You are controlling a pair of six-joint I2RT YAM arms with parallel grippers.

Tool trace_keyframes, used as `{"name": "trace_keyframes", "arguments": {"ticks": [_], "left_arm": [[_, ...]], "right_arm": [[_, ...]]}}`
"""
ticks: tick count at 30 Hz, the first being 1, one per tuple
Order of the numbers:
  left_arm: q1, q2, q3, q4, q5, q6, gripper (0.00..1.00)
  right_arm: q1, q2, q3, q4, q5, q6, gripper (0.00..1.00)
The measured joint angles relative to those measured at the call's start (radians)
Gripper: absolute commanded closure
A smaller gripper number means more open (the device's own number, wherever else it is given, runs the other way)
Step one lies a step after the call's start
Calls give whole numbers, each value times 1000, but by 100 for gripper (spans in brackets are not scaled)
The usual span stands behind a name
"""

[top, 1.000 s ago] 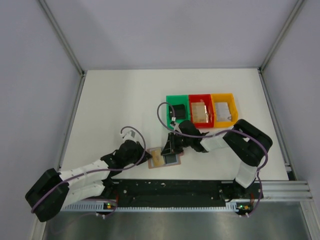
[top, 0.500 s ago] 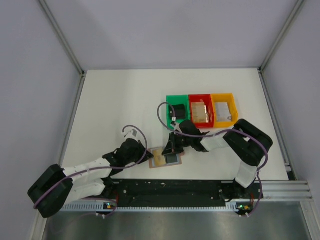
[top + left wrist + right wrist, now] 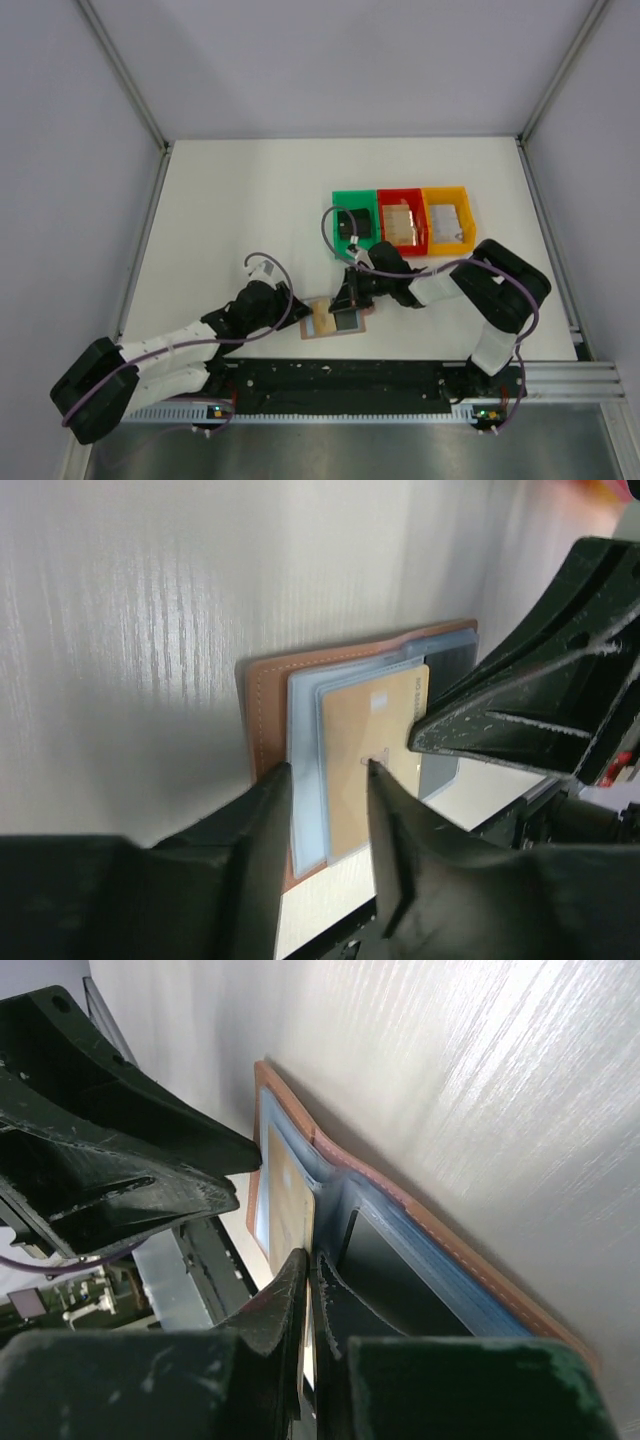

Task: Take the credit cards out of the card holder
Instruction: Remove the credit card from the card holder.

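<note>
Reddish-brown leather bifold card holder (image 3: 338, 322) w/ blue-grey inner face lies open on white table (image 3: 230, 200), near front edge, btwn the two arms. Tan credit card (image 3: 365, 730) sits in the pocket on the left arm's side, dark card (image 3: 400, 1285) in the other half. Left gripper (image 3: 325, 770) is released, jaws apart, tips at the pocket's edge either side of it. Right gripper (image 3: 308, 1260) is clenched tight, tips down at the fold beside tan card's edge; can't tell if it pinches the card
</note>
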Motion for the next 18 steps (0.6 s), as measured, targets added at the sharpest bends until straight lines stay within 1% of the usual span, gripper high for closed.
{"name": "trace_keyframes", "arguments": {"ticks": [2, 3, 4, 6, 7, 10, 11, 13, 15, 18], "left_arm": [[0, -53, -26, 8, 1, -11, 42], [0, -79, -36, 9, -2, -16, 39], [0, -103, -46, 11, -7, -25, 37], [-1, -135, -55, 8, -16, -28, 36], [-1, -143, -56, 6, -19, -28, 39], [0, -138, -56, 7, -18, -33, 57], [0, -129, -56, 7, -17, -30, 61], [0, -116, -56, 6, -13, -31, 63], [0, -113, -53, -2, -6, -23, 62], [0, -120, -28, -46, -13, -13, 59]], "right_arm": [[0, 0, -14, 31, -11, 16, 100], [0, 0, -21, 48, -16, 26, 100], [0, 0, -27, 68, -21, 36, 100], [-1, 0, -43, 116, -32, 60, 100], [-1, 0, -49, 135, -37, 71, 100], [-1, 3, -59, 190, -50, 102, 100], [-1, 4, -59, 199, -51, 107, 100], [-1, 4, -59, 203, -51, 110, 100], [-1, 4, -58, 194, -50, 108, 100], [-1, 4, -56, 171, -45, 97, 100]]}}
